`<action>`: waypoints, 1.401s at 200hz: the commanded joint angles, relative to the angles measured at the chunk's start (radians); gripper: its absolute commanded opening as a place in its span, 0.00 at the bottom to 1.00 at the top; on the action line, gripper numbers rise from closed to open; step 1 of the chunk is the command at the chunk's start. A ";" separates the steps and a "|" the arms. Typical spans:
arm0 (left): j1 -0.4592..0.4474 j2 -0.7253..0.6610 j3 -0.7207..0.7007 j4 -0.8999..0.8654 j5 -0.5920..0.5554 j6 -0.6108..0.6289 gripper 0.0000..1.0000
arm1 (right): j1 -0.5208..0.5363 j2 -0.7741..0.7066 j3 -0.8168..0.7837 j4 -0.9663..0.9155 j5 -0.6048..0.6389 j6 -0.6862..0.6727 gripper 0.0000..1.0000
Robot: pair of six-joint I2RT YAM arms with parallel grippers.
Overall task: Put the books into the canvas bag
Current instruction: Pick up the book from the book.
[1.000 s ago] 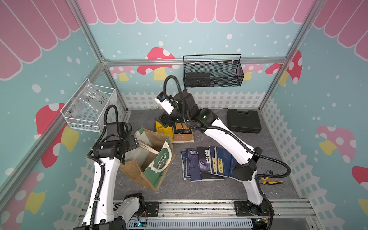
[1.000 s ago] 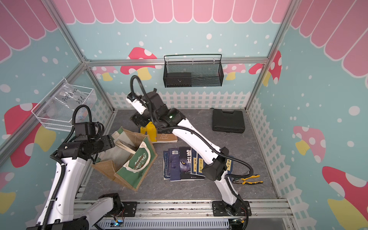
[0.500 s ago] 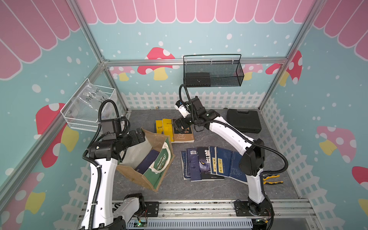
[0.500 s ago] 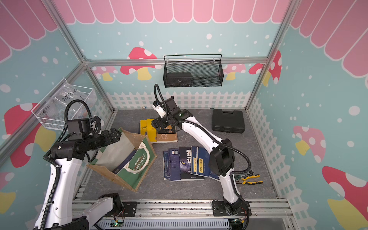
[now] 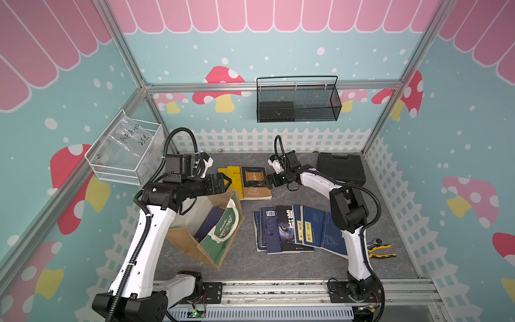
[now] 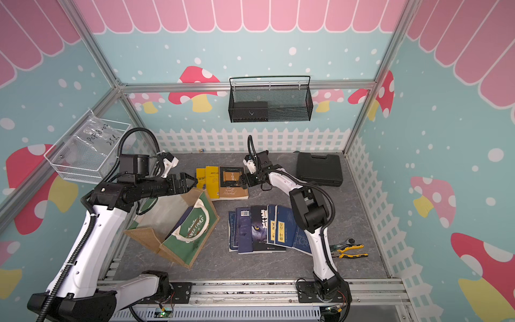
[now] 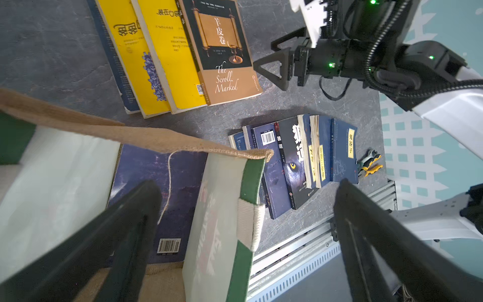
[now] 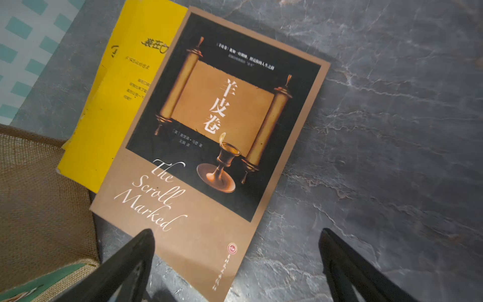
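The canvas bag (image 5: 195, 245) (image 6: 156, 237) (image 7: 60, 167) stands open at front left with one navy book (image 5: 213, 220) (image 7: 162, 188) inside. My left gripper (image 5: 227, 181) (image 6: 192, 181) (image 7: 248, 184) hovers open over the bag's back rim, gripping nothing. Behind the bag lie two yellow books (image 5: 232, 178) (image 7: 146, 60) and a brown book (image 5: 255, 182) (image 6: 232, 182) (image 8: 209, 146). My right gripper (image 5: 268, 179) (image 6: 242, 179) (image 8: 235, 232) is open just above the brown book's right edge. Several navy books and a wolf-eye one (image 5: 287, 228) (image 6: 259, 228) (image 7: 292, 162) are fanned out mid-table.
A black plastic case (image 5: 341, 170) lies at back right and yellow-handled pliers (image 5: 380, 249) at front right. On the left wall hangs a white wire basket (image 5: 125, 153), on the back wall a black mesh basket (image 5: 298, 103).
A navy book has dropped into the bag. My left gripper opened wider. My right arm came down from high over the table to the brown book's edge and opened.
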 commanded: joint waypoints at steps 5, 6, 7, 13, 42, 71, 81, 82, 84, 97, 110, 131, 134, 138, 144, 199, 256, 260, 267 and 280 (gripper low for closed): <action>-0.049 0.022 0.038 0.042 -0.001 -0.025 0.99 | -0.025 0.067 0.011 0.072 -0.112 0.023 0.99; -0.052 0.025 0.039 0.045 -0.002 -0.025 0.99 | -0.026 0.069 0.011 0.074 -0.116 0.023 0.99; -0.054 0.026 0.039 0.045 -0.002 -0.026 0.99 | -0.027 0.070 0.011 0.077 -0.120 0.025 0.99; -0.067 0.037 0.041 0.051 -0.006 -0.031 0.99 | -0.033 0.083 0.011 0.095 -0.150 0.030 0.99; -0.124 0.083 0.049 0.097 -0.027 -0.065 0.99 | -0.038 0.145 0.050 0.132 -0.238 0.046 0.99; -0.153 0.133 0.068 0.131 -0.039 -0.088 0.99 | -0.038 0.203 0.104 0.143 -0.292 0.072 0.93; -0.159 0.147 0.074 0.137 -0.043 -0.089 0.99 | -0.039 0.215 0.113 0.155 -0.307 0.087 0.88; -0.159 0.148 0.076 0.137 -0.043 -0.090 0.99 | -0.039 0.216 0.113 0.156 -0.309 0.088 0.88; -0.159 0.150 0.077 0.137 -0.043 -0.090 0.99 | -0.039 0.218 0.114 0.159 -0.313 0.092 0.86; -0.164 0.163 0.084 0.140 -0.046 -0.089 0.99 | -0.038 0.217 0.110 0.187 -0.336 0.116 0.77; -0.166 0.171 0.087 0.141 -0.049 -0.088 0.99 | -0.035 0.200 0.085 0.229 -0.330 0.140 0.70; -0.166 0.173 0.083 0.141 -0.058 -0.083 0.99 | -0.031 0.158 0.030 0.308 -0.319 0.171 0.66; -0.166 0.173 0.080 0.141 -0.061 -0.081 0.99 | -0.031 0.152 0.024 0.317 -0.319 0.175 0.66; -0.166 0.174 0.078 0.140 -0.063 -0.080 0.99 | -0.031 0.143 0.017 0.327 -0.318 0.179 0.65; -0.166 0.172 0.074 0.140 -0.064 -0.077 0.99 | -0.029 0.130 0.005 0.343 -0.318 0.185 0.63; -0.166 0.164 0.053 0.140 -0.087 -0.063 0.99 | -0.015 0.085 -0.023 0.404 -0.337 0.220 0.55; -0.166 0.160 0.042 0.141 -0.101 -0.053 0.99 | -0.007 0.107 -0.006 0.438 -0.333 0.270 0.47; -0.166 0.158 0.041 0.141 -0.101 -0.053 0.99 | -0.006 0.114 0.001 0.438 -0.332 0.277 0.44; -0.166 0.156 0.041 0.141 -0.101 -0.053 0.99 | -0.008 0.127 0.012 0.437 -0.332 0.288 0.38; -0.166 0.151 0.040 0.141 -0.102 -0.052 0.99 | -0.007 0.140 0.032 0.438 -0.329 0.309 0.25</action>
